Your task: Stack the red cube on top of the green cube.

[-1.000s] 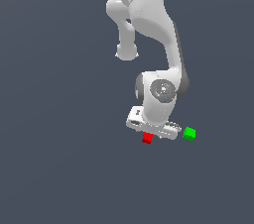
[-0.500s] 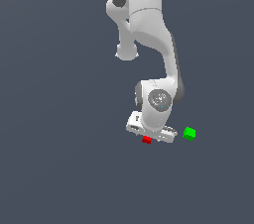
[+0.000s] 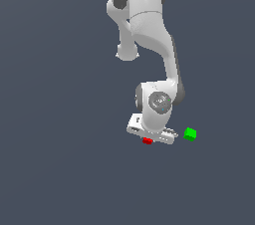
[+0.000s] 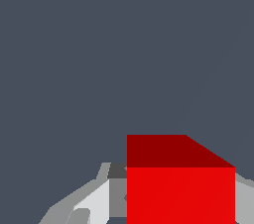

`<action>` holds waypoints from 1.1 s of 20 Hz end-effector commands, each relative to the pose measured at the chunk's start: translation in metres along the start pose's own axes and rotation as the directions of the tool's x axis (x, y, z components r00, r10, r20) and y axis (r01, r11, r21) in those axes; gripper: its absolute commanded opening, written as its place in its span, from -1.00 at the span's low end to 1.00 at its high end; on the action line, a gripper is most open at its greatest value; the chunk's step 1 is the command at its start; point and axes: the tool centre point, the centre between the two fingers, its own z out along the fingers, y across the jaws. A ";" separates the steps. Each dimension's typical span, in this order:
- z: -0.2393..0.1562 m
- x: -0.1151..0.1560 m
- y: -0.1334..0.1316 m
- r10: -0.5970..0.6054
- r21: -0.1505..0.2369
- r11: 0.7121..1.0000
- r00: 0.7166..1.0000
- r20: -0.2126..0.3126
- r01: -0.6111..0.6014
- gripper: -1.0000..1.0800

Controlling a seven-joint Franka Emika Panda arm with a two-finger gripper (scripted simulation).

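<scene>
Red cube [image 4: 180, 188], tiny, plain and bright, sits between my fingers [image 4: 94, 203]; my gripper [image 3: 148, 138] is low over it, and from the wrist view I cannot tell whether my fingers have clamped or only bracket it. Its faces look flat, glossless and sharp-edged. Nothing is stacked yet: lifting, carrying and placing all remain. The small bright green cube [image 3: 190, 134] lies near, at about three o'clock from me in the exterior view, bare on top.
</scene>
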 end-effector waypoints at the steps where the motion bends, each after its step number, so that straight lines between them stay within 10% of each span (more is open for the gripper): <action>1: 0.000 0.000 0.000 0.000 0.000 1.000 1.000 -0.001 0.000 -1.00; 22: -0.077 -0.001 0.001 0.000 0.000 1.000 1.000 -0.001 0.000 -1.00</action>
